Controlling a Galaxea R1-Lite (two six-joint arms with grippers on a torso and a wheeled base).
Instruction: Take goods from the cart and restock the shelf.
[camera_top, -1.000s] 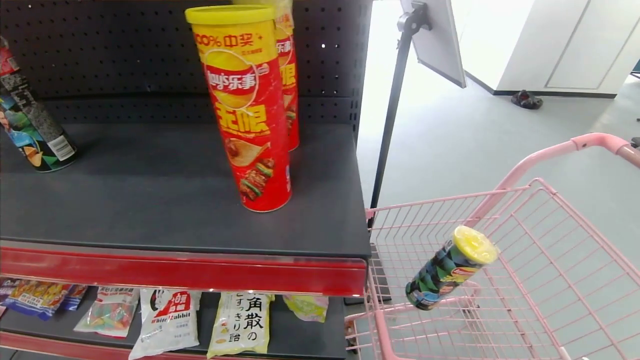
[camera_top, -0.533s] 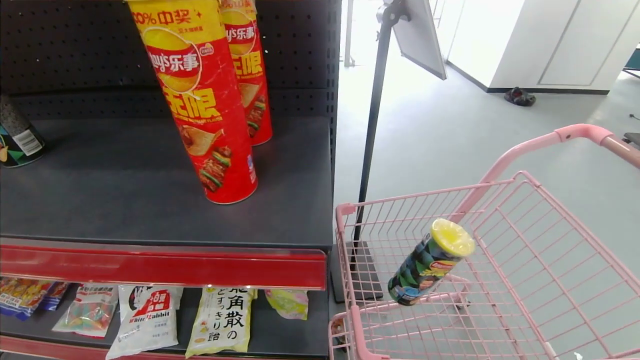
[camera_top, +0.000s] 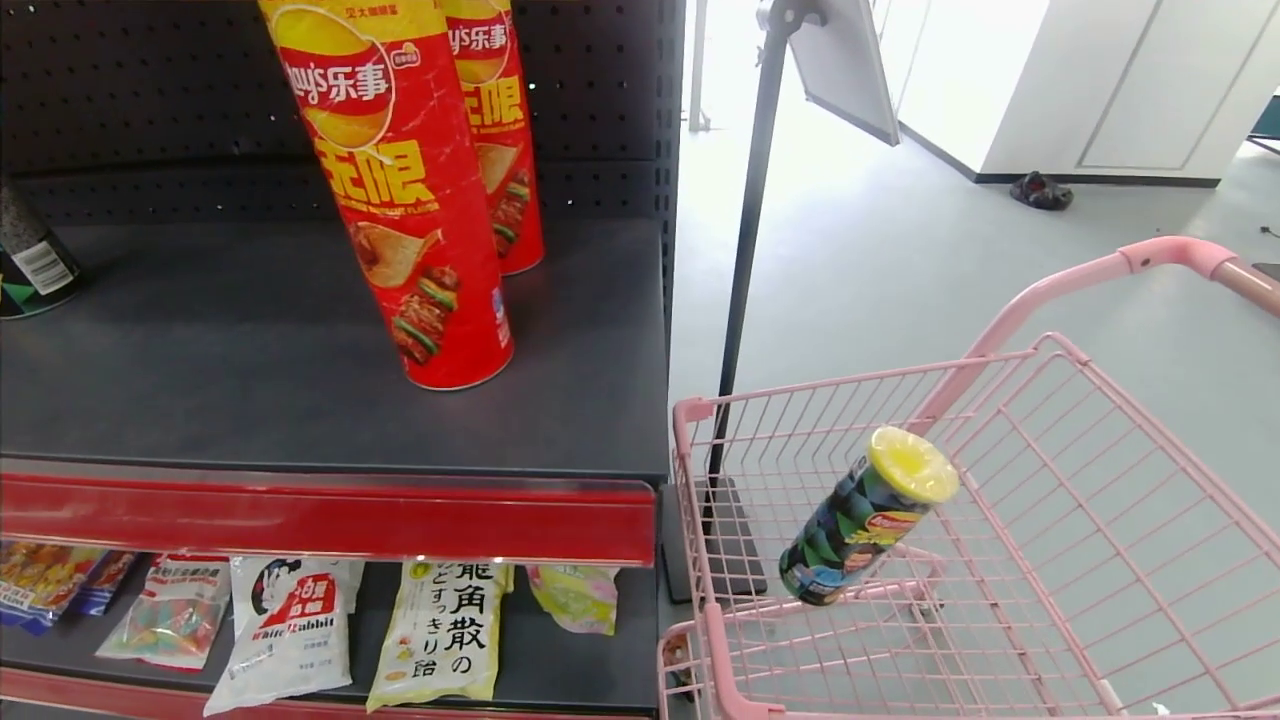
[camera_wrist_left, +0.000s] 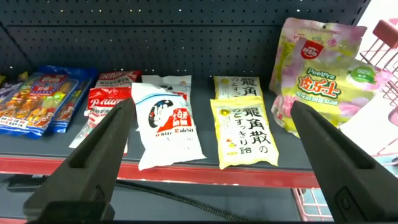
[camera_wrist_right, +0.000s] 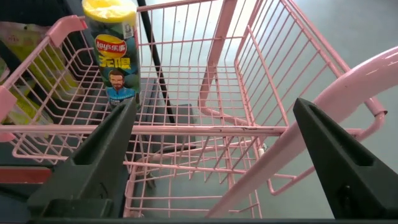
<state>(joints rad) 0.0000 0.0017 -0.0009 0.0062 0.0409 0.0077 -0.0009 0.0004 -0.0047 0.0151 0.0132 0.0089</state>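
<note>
A dark green chip can (camera_top: 865, 515) with a yellow lid leans inside the pink wire cart (camera_top: 690, 410). In the right wrist view the same can (camera_wrist_right: 115, 56) stands at the cart's (camera_wrist_right: 217, 129) far corner, and my right gripper (camera_wrist_right: 214, 102) hangs open and empty above the basket, short of the can. Two tall red chip cans (camera_top: 400, 200) (camera_top: 500, 130) stand on the dark upper shelf (camera_top: 250, 370). My left gripper (camera_wrist_left: 211, 104) is open and empty, facing the lower shelf's snack bags (camera_wrist_left: 165, 121).
A dark can (camera_top: 30, 265) stands at the upper shelf's left edge. A black sign pole (camera_top: 745, 250) rises between shelf and cart. The cart's pink handle (camera_top: 1170, 255) is at the far right. Snack bags (camera_top: 440, 630) fill the lower shelf, with open grey floor beyond.
The head camera has swung right and slightly down, so shelf and cart sit further left in the picture. The cans themselves have not visibly moved.
</note>
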